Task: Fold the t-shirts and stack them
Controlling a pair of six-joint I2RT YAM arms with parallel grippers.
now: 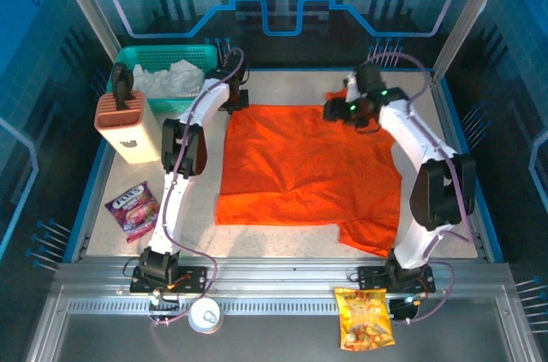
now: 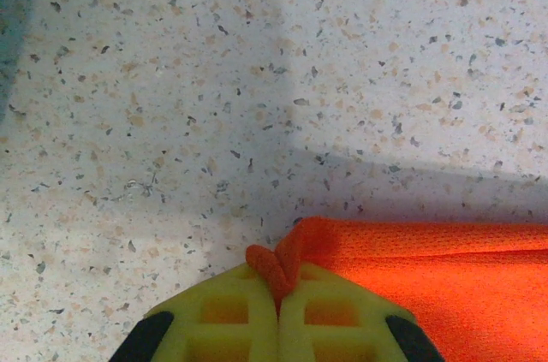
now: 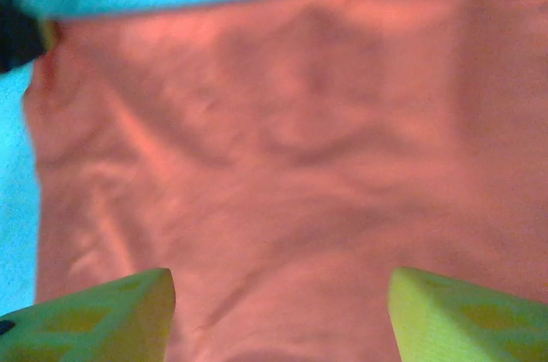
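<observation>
A bright orange t-shirt (image 1: pixel 308 174) lies spread flat across the middle of the speckled table, one sleeve trailing toward the near right. At its far left corner my left gripper (image 1: pixel 238 98) is shut on the cloth. In the left wrist view the yellow fingers (image 2: pixel 223 319) pinch a small fold of the t-shirt (image 2: pixel 428 276) between them, just above the tabletop. My right gripper (image 1: pixel 338 109) hovers over the far right part of the shirt. In the right wrist view it (image 3: pixel 278 319) stands open, fingertips (image 3: pixel 94 315) wide apart, with the t-shirt (image 3: pixel 282 165) below and nothing between them.
A teal mesh basket (image 1: pixel 163 56) holding white cloth (image 1: pixel 175 80) stands at the back left, with a beige holder (image 1: pixel 128 122) in front of it. A purple snack bag (image 1: pixel 133 208) lies at the left. An orange-yellow snack bag (image 1: pixel 364 317) and a white round lid (image 1: pixel 205 317) rest on the near rail.
</observation>
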